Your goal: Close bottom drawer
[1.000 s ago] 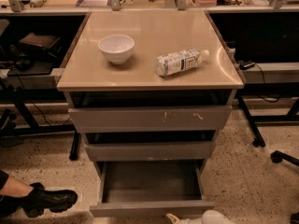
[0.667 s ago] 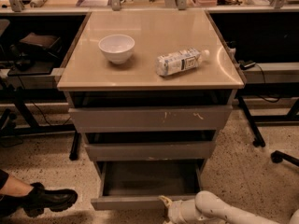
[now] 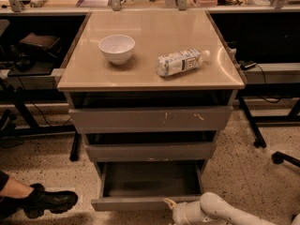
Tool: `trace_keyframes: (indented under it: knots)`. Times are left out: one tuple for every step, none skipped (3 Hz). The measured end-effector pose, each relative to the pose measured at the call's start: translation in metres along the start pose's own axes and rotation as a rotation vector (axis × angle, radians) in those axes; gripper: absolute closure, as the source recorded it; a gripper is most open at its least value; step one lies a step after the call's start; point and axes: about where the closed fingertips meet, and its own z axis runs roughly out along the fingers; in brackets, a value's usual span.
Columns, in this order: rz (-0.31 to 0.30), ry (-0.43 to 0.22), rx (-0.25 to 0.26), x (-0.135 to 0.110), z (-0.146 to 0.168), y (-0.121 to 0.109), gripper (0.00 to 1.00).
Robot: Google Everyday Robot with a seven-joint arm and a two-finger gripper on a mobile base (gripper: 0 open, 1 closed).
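Note:
The bottom drawer (image 3: 136, 203) is the lowest and narrowest of three grey drawers. It stands pulled out, and its shallow tray (image 3: 150, 178) looks empty. Its plain front panel faces me near the lower edge of the view. My gripper (image 3: 174, 209) is at the bottom edge, right against the right part of that front panel. The white arm (image 3: 220, 211) reaches in from the lower right.
The mid-width drawer (image 3: 150, 151) and the wide scratched top drawer (image 3: 150, 119) stand slightly out above. A white bowl (image 3: 116, 48) and a lying water bottle (image 3: 182, 62) are on the tabletop. A person's black boot (image 3: 47, 202) is on the floor at left, and a chair caster (image 3: 277, 158) at right.
My arm has come in from the lower right to the drawer's front panel. The front panel has moved in a little towards the cabinet.

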Motion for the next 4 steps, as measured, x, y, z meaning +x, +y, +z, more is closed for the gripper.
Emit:
trace_keyframes:
  knots:
    - [0.045, -0.029, -0.021, 0.038, -0.022, 0.006, 0.0]
    - [0.053, -0.04, -0.028, 0.041, -0.015, -0.003, 0.0]
    - [0.052, -0.097, -0.036, 0.033, -0.009, -0.027, 0.0]
    - [0.043, -0.152, -0.004, 0.026, -0.017, -0.057, 0.0]
